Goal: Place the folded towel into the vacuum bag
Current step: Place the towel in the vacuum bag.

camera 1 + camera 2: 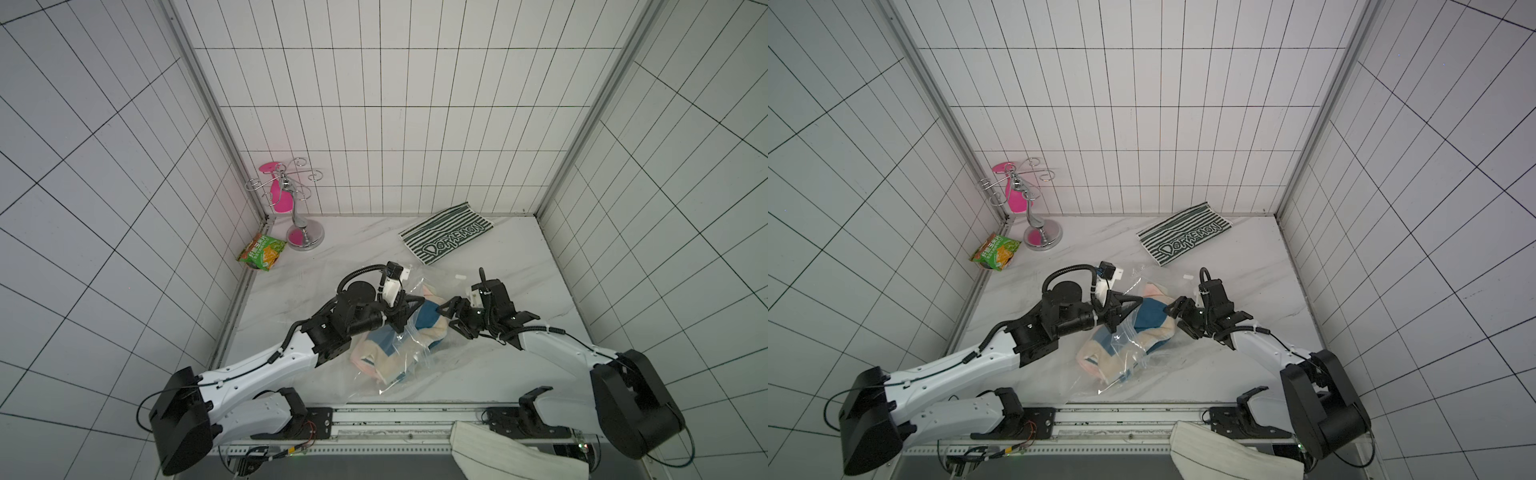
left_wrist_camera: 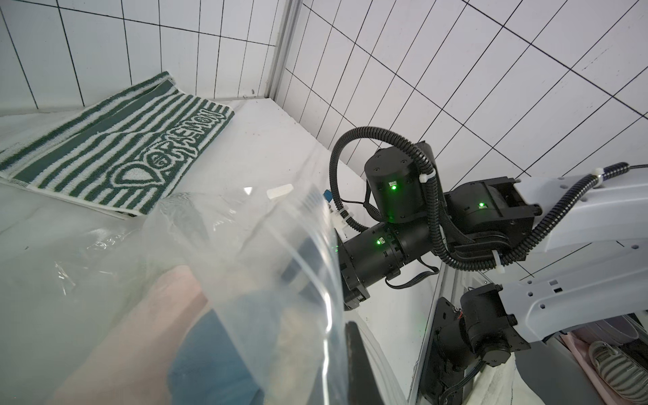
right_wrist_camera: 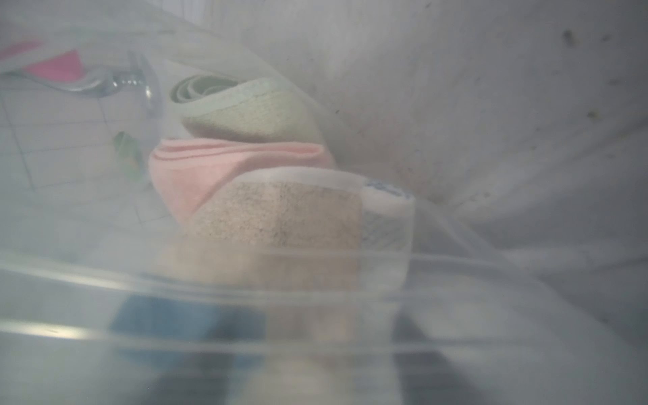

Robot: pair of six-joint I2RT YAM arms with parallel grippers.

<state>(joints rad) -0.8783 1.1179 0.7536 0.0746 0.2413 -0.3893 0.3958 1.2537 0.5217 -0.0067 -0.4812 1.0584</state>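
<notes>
The vacuum bag [image 1: 376, 384] [image 1: 1096, 384] lies crinkled and transparent at mid-table. The folded towel [image 1: 432, 332] [image 1: 1156, 332], cream, pink and blue, sits inside it. My left gripper [image 1: 415, 305] [image 1: 1133, 302] is shut on the bag's upper edge and holds the plastic [image 2: 245, 245] up; one dark finger [image 2: 357, 364] shows beside that edge. My right gripper [image 1: 446, 319] [image 1: 1174, 320] is at the bag's mouth, its jaws spread on either side of the towel's end. In the right wrist view the towel [image 3: 298, 210] shows blurred through plastic, between the two dark fingers of the right gripper [image 3: 315, 350].
A green striped Doraemon towel [image 1: 449, 237] lies at the back right. A green snack packet [image 1: 262, 251] and a chrome hook stand [image 1: 305, 232] sit in the back left corner. A small white piece [image 1: 461, 276] lies behind the bag. A white cloth [image 1: 511, 453] hangs off the front rail.
</notes>
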